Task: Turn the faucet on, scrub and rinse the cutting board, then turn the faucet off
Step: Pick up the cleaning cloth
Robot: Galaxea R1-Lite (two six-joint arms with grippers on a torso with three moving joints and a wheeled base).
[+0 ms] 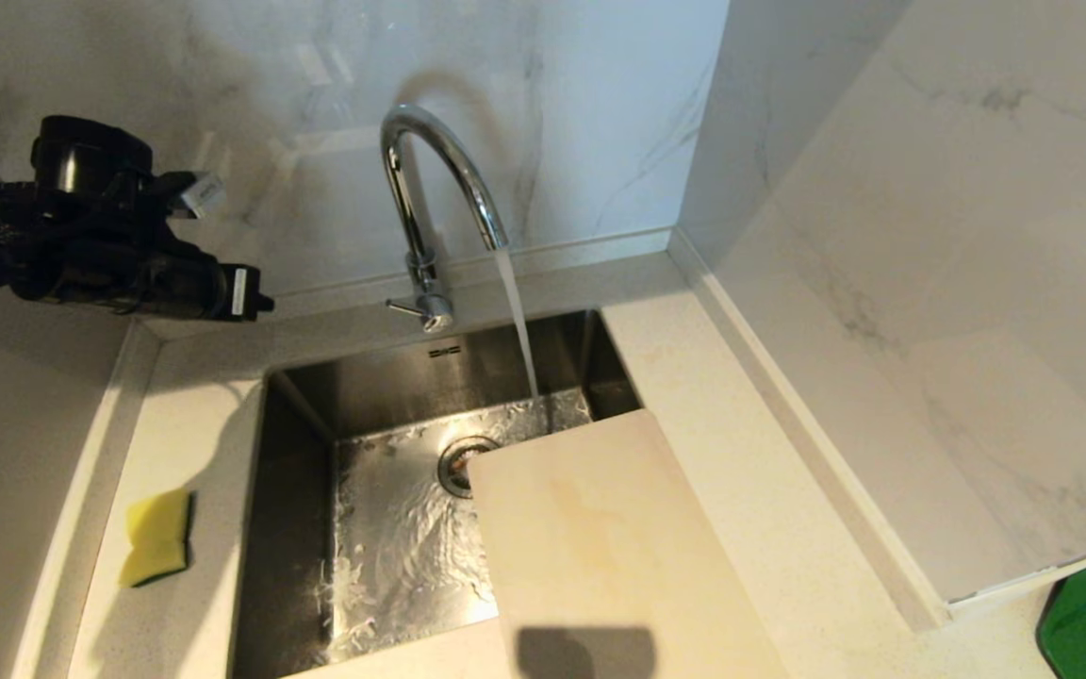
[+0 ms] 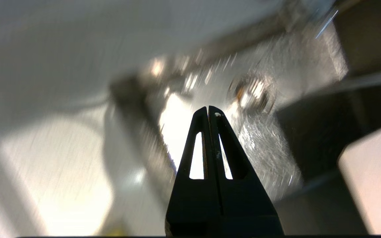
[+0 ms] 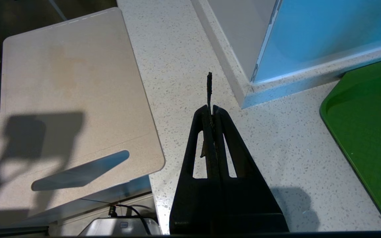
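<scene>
1. Your left gripper point(image 2: 208, 110) hangs empty above the sink point(image 1: 298, 415), fingers point(image 2: 198, 132) pressed together.
2. Your right gripper point(image 3: 212, 110), fingers together, hangs over the tabletop point(image 3: 276, 148).
3. One faucet point(image 1: 430, 179) runs; one cutting board point(image 1: 590, 538) bridges the sink's right edge; one sponge point(image 1: 158, 534) lies left.

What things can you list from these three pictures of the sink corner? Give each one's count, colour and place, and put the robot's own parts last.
faucet: one, shiny chrome, behind the sink, water running from its spout.
sink: one, steel, set into the counter, its floor wet.
cutting board: one, cream-white with faint yellowish stains, lying over the sink's right edge and the counter.
sponge: one, yellow with a green side, on the counter left of the sink.
tray: one, green, on the counter at the far right.
left gripper: one, black, shut, empty, raised over the sink's left side.
right gripper: one, black, shut, over the counter beside the board.
</scene>
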